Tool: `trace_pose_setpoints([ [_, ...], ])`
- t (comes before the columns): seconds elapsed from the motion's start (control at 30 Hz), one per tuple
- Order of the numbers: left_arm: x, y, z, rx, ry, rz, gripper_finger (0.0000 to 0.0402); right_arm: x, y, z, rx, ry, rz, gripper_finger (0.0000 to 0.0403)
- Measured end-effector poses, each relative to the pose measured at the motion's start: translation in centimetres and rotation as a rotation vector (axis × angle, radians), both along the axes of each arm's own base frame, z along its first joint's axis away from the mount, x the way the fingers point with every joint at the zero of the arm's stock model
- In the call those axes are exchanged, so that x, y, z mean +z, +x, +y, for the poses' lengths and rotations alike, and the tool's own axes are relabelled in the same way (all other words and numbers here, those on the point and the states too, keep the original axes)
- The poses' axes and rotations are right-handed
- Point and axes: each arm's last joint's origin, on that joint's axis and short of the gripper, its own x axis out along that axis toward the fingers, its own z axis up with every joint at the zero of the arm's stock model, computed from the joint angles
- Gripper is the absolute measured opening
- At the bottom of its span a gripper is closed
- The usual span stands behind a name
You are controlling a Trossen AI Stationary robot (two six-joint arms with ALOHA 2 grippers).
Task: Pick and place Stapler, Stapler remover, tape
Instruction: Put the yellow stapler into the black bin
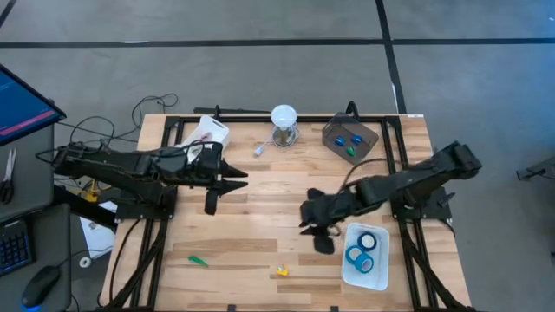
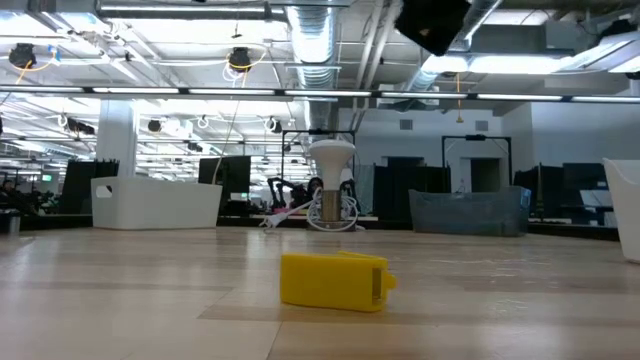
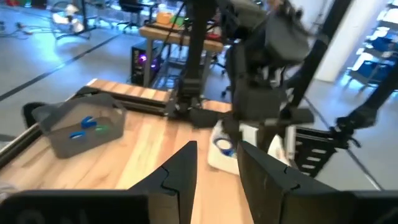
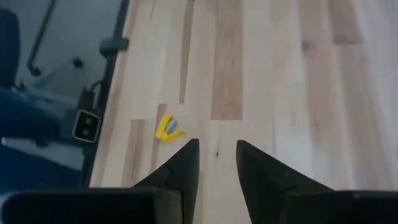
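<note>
Nearest the table's front edge lie a small yellow piece (image 1: 281,271) and a green piece (image 1: 199,259), both loose on the wood, while the tape (image 1: 361,251) sits in the white tray (image 1: 379,276) at the front right, apparently already sorted. Just beside that tray the right gripper (image 1: 309,217) hangs empty with its jaws slightly spread, likely between picks. Farther back, the left gripper (image 1: 234,179) waits, narrowly parted, holding nothing; the grey bin (image 1: 334,129) keeps blue and green items.
</note>
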Motion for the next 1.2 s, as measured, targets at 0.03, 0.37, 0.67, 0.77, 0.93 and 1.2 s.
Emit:
trace_pose_setpoints([
  [0.03, 0.1, -0.2, -0.2, -0.011, 0.001, -0.005, 0.0108, -0.3, 0.6, 0.6, 0.01, -0.008, 0.019, 0.0099],
  [0.37, 1.0, -1.6, -0.9, -0.064, -0.001, -0.054, 0.0108, -4.5, 3.9, 6.0, 0.102, -0.04, 0.128, 0.0102],
  [0.67, 1.1, -2.2, -0.9, -0.071, 0.001, -0.042, 0.0108, -8.5, 5.7, 9.1, 0.174, -0.024, 0.239, 0.0102],
  [0.77, 0.9, -2.2, -0.9, -0.071, 0.003, -0.025, 0.0108, -9.1, 6.5, 9.5, 0.175, -0.025, 0.242, 0.0102],
  [0.93, 0.8, -2.2, -0.9, -0.071, 0.005, -0.011, 0.0108, -10.0, 7.7, 9.6, 0.19, -0.054, 0.268, 0.0106],
  [1.2, 0.7, -2.3, -0.9, -0.07, -0.002, -0.004, 0.0108, -11.8, 7.7, 9.3, 0.132, -0.074, 0.396, 0.017],
])
